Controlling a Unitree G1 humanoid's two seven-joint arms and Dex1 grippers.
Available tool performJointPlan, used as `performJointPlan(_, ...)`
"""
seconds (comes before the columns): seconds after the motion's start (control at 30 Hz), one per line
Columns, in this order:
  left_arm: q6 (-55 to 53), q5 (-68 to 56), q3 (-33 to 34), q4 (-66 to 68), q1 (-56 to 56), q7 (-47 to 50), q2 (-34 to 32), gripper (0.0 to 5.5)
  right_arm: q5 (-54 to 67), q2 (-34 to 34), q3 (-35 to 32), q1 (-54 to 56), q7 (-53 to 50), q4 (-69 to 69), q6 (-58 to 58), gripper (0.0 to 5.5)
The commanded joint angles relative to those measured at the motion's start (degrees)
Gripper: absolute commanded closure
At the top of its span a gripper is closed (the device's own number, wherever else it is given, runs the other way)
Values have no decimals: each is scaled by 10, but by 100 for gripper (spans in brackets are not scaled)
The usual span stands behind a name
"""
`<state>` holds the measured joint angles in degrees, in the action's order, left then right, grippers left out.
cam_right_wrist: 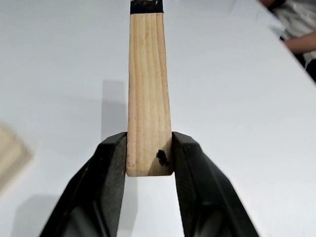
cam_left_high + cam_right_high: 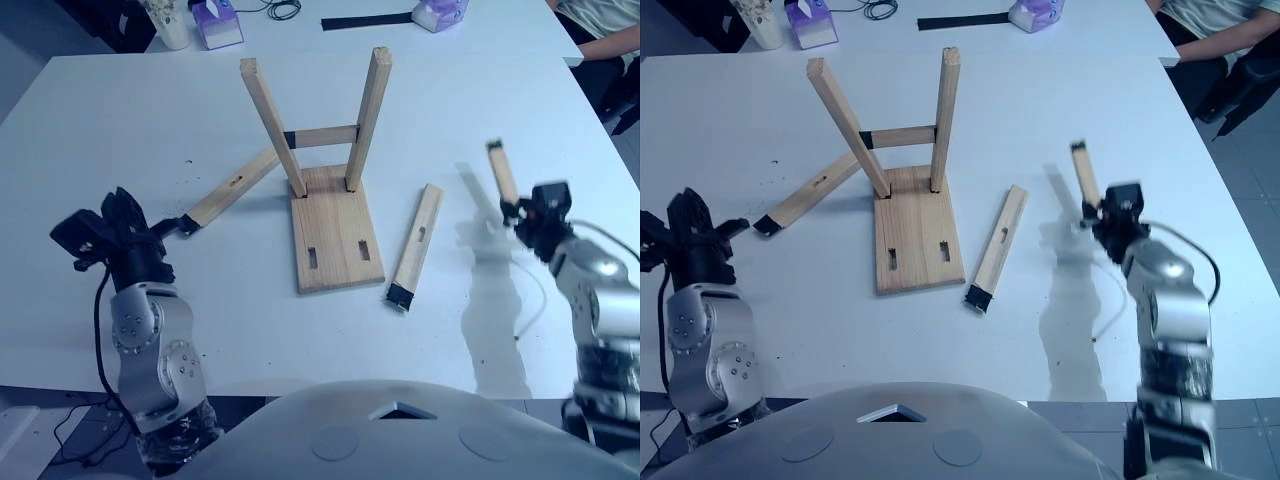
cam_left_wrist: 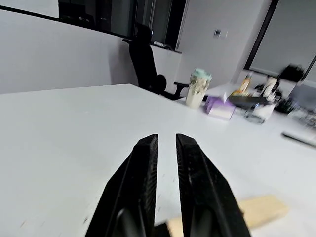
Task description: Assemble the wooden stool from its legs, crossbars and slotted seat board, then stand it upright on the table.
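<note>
From the head, the white table carries a flat, pale, rectangular seat board of grained wood with two small rectangular slots near its near edge. Two square-section upright legs stand in its far end, splaying apart towards their tops, and a fitted crossbar with dark-wrapped ends bridges them. One loose leg lies flat to the left of the board and another to its right, each slotted and tipped in black. The left gripper sits close to the left leg's black end, and the right gripper holds a short loose crossbar tilted above the table, well right of the board. At the left wrist, the tapered black fingers stand slightly parted and empty over the smooth table, a pale wood end just beyond them, and a cup and a purple box far off. At the right wrist, the matte black fingers pinch the loose crossbar's bare, straight-grained end, its far tip wrapped in black
</note>
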<state>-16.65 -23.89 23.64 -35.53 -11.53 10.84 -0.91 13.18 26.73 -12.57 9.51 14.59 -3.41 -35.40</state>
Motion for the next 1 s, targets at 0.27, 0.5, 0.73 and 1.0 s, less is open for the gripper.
performJointPlan(0.27, -88, -386, -4, 100, 450, -146, -137, 342, 347, -120, -89, 462, 131, 115, -35, 420)
performJointPlan(0.5, -177, -545, -41, 151, 482, -184, -149, 253, 434, -115, -48, 428, 225, 93, -135, 420)
performJointPlan(0.73, -271, -560, -93, 176, 506, -308, -230, 253, 421, -11, 24, 451, 470, 100, -143, 420)
performJointPlan(1.0, -314, -566, -112, 197, 527, -406, -260, 253, 346, 19, 90, 511, 635, 188, -76, 420)
